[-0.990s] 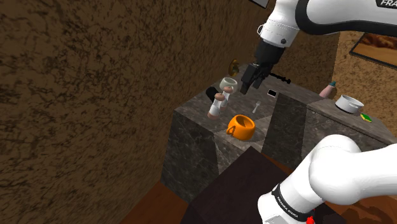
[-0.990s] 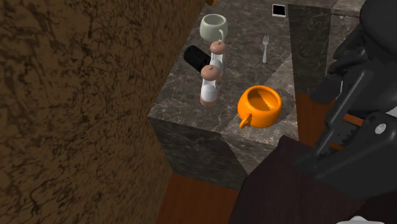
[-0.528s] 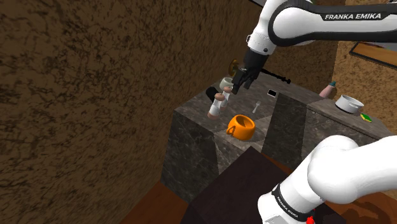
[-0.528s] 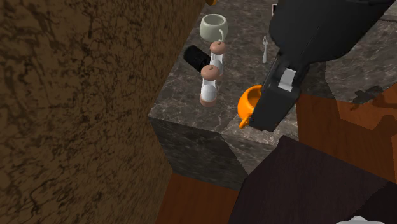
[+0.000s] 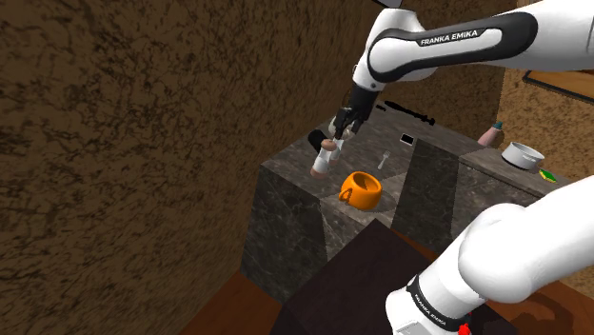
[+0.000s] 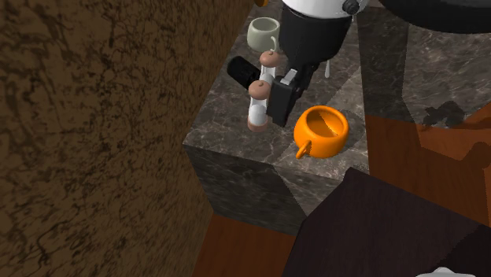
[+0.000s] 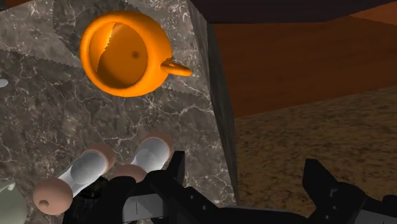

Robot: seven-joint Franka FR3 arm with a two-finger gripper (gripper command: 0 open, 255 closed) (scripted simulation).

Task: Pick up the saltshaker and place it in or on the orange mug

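Two look-alike shakers with clear bodies and brown caps stand close together on the dark marble counter (image 6: 236, 126): the nearer shaker (image 6: 258, 106) (image 5: 322, 162) and the one behind it (image 6: 268, 64). The orange mug (image 6: 323, 130) (image 5: 363, 189) (image 7: 124, 54) stands upright and empty, its handle toward the counter's front edge. My gripper (image 6: 283, 104) (image 5: 340, 128) (image 7: 245, 184) hovers just above and beside the shakers, open, with nothing between its fingers. In the wrist view one shaker (image 7: 149, 156) lies just outside one finger (image 7: 175, 168), the other shaker (image 7: 79, 175) farther off.
A pale green mug (image 6: 263, 33) and a black cylinder lying on its side (image 6: 241, 72) sit behind the shakers near the brown wall (image 6: 94, 118). The counter drops off to wooden floor (image 7: 299, 63) past the orange mug. A bowl (image 5: 523, 154) rests on the far counter section.
The arm has swung toward the shoulder view's left and lower, from above the counter's middle to right over the shakers. The shakers and mugs have not moved.
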